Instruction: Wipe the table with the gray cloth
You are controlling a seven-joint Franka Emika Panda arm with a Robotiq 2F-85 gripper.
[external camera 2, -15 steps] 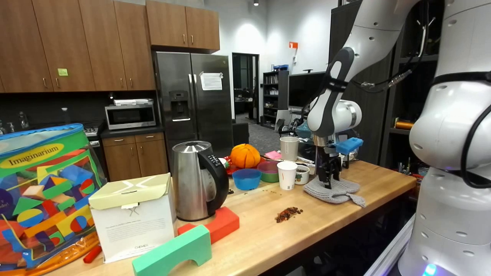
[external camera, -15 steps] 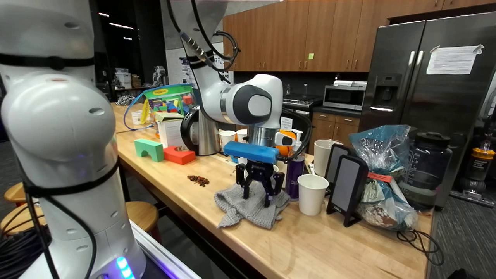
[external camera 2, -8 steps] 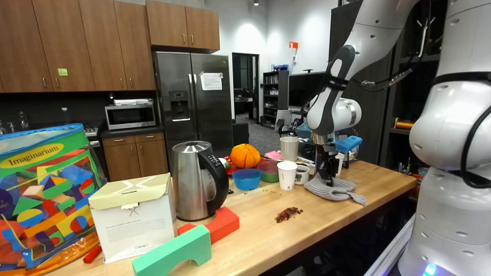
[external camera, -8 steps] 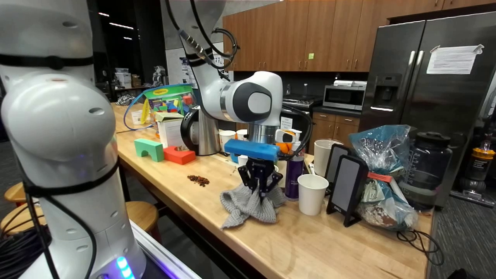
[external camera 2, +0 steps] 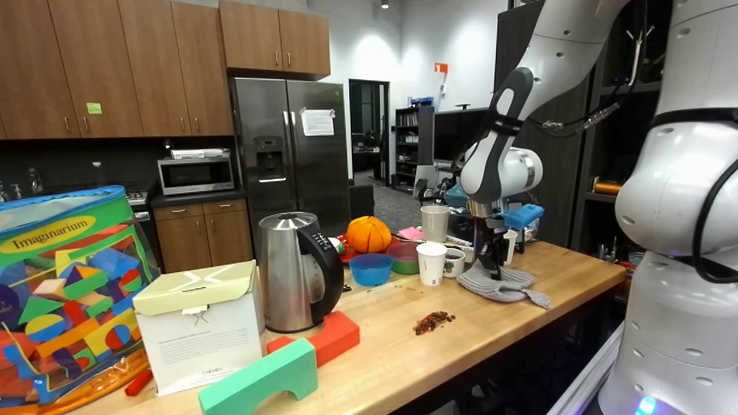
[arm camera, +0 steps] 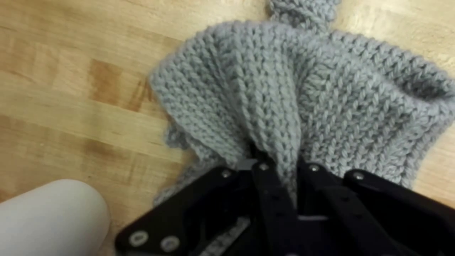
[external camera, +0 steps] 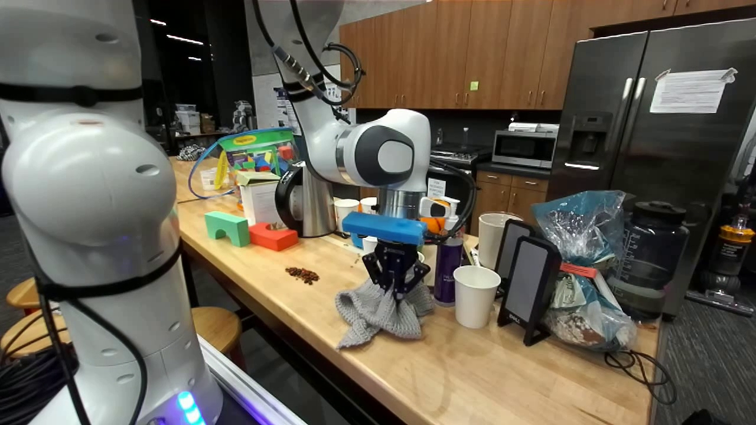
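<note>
The rumpled gray cloth point(external camera: 375, 316) lies on the wooden table point(external camera: 472, 378), and its middle is pinched up into folds. My gripper point(external camera: 399, 298) points down over it with the jaws brought together. In the wrist view a thick fold of the gray cloth point(arm camera: 266, 78) runs up between the fingertips of the gripper point(arm camera: 280, 167), so it is shut on the fabric. The rest of the cloth spreads on the wood around the grip, with one corner trailing toward the table's near edge in an exterior view. The fingertips themselves are partly hidden by the folds.
Close beside the cloth stand a white cup point(external camera: 477, 295) and a purple pump bottle point(external camera: 447, 274). Black speakers point(external camera: 528, 289) and a plastic bag point(external camera: 582, 295) are beyond. A small pile of dark bits point(external camera 2: 433, 323) lies on the table, with a kettle point(external camera 2: 294, 271) and blocks farther along.
A second ago the jaws stood apart on the cloth. They have since come together, drawing the fabric inward into a raised bunch. Over the last half second nothing visibly moved.
</note>
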